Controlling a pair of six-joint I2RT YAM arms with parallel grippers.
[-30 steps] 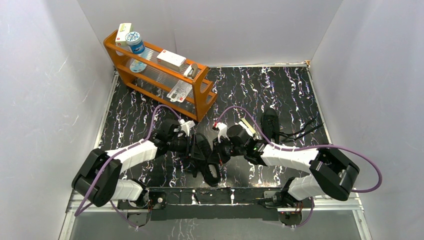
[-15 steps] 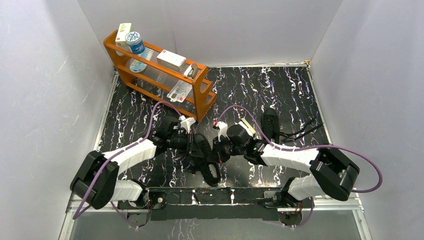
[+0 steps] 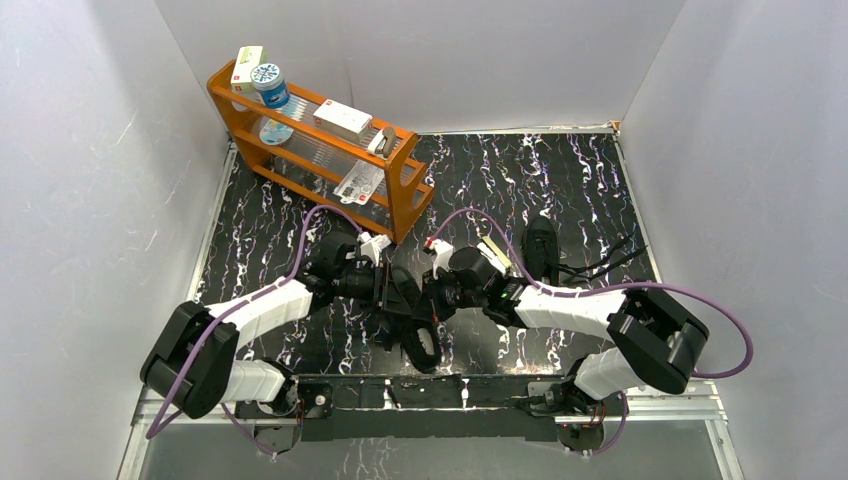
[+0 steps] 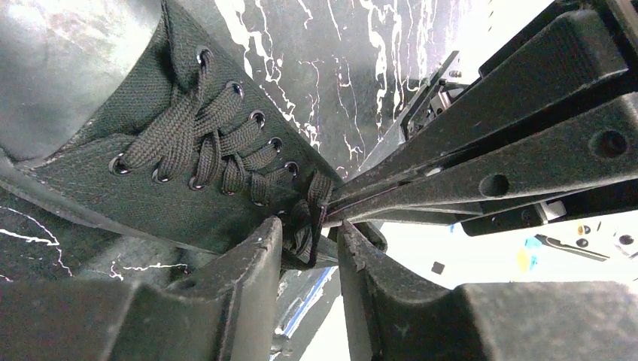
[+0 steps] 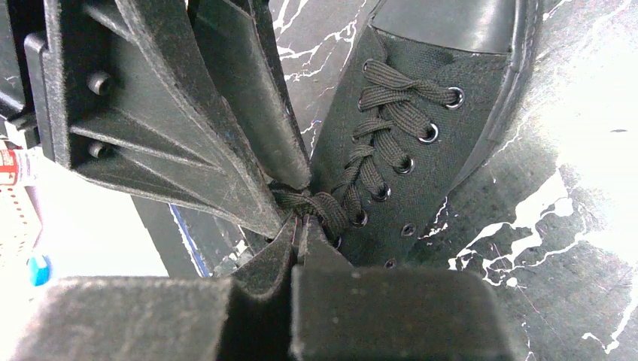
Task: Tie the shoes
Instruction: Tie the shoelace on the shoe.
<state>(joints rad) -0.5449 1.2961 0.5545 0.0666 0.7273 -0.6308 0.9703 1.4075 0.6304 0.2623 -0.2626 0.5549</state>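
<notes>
Several boxes (image 3: 342, 119) on orange rack (image 3: 412, 195)

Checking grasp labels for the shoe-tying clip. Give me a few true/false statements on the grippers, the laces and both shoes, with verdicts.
1. The left gripper and right gripper are at the same shoe. True.
2. The right gripper is open. False: it is shut on the lace.
3. The left gripper is open, with lace between its fingers. True.
4. The other shoe sits on the rack. False: it lies on the table, just beyond the right arm.
5. The other shoe is tied. False: its lace ends lie spread loose to the right.
</notes>
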